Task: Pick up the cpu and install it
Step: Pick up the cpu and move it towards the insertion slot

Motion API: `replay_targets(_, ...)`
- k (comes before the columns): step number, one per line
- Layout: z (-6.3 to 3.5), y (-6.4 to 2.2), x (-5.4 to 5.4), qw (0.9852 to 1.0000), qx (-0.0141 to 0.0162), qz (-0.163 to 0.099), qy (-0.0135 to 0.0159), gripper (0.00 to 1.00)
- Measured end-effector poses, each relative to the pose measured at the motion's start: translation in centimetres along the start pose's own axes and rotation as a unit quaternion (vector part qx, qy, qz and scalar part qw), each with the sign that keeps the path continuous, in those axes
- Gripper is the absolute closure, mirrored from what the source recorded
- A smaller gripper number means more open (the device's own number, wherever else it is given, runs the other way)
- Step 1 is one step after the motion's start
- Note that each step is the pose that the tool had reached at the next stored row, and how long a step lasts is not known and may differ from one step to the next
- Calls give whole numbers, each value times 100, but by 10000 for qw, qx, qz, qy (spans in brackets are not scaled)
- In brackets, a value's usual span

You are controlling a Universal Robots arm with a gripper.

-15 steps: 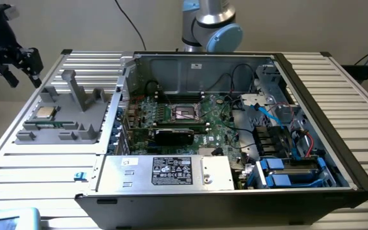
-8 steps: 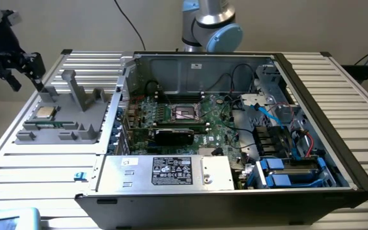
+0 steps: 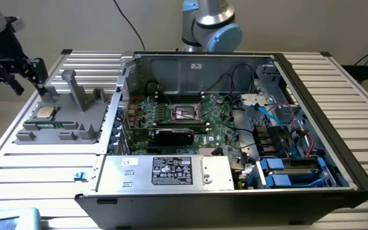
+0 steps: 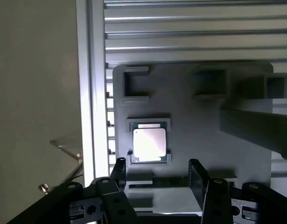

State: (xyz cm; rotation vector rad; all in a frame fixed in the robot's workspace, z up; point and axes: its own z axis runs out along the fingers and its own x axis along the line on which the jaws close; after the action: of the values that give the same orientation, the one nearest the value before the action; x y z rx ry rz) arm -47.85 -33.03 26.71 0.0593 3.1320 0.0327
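The gripper [image 4: 157,176] hangs with its jaws wide apart and empty. Just past them, nearer one finger [image 4: 120,170], the cpu [image 4: 149,143] lies flat in its grey holder [image 4: 194,116]. That finger could bump it crooked. Its shiny side faces up, and it is almost square, with no long side.

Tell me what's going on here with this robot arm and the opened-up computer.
A robot arm is set up to fit a cpu into an open computer case on a slatted table. At this moment its tool hangs open and empty above a grey holder on the exterior view's left, close to the cpu but not touching it. The cpu lies flat in its recess in that holder, not yet picked up. The socket on the motherboard sits some way off, inside the case.
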Motion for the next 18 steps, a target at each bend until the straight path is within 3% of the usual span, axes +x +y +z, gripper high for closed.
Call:
replay_targets(10, 182, -20, 1, 10000, -10, -51, 2, 34)
replay_targets(13, 237, -21, 1, 10000, -10, -62, 4, 32)
replay_targets(14, 255, -21, 1, 10000, -10, -65, 3, 26)
replay_targets(18, 327, -24, 2, 10000, -10, -89, 6, 26)
